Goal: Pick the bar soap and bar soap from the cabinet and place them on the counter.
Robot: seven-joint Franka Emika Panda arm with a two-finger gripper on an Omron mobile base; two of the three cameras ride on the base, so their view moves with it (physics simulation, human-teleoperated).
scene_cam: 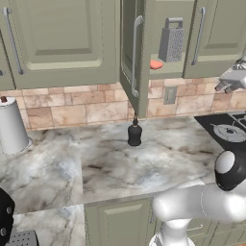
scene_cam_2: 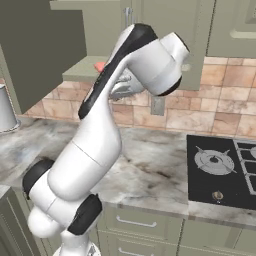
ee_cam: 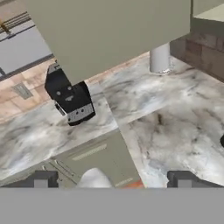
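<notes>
One orange bar soap [scene_cam: 156, 64] is sitting on the cabinet [scene_cam: 158, 29] shelf beside the grater [scene_cam: 171, 41], so we are holding our claw [ee_cam: 111, 180] wide open, gripping nothing, over the desk [scene_cam: 115, 158].

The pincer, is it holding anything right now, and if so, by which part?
Nothing is held. In the hand view the pincer stands wide open with only the counter between its fingertips; the salmon-orange bar soap sits on the cabinet shelf.
</notes>
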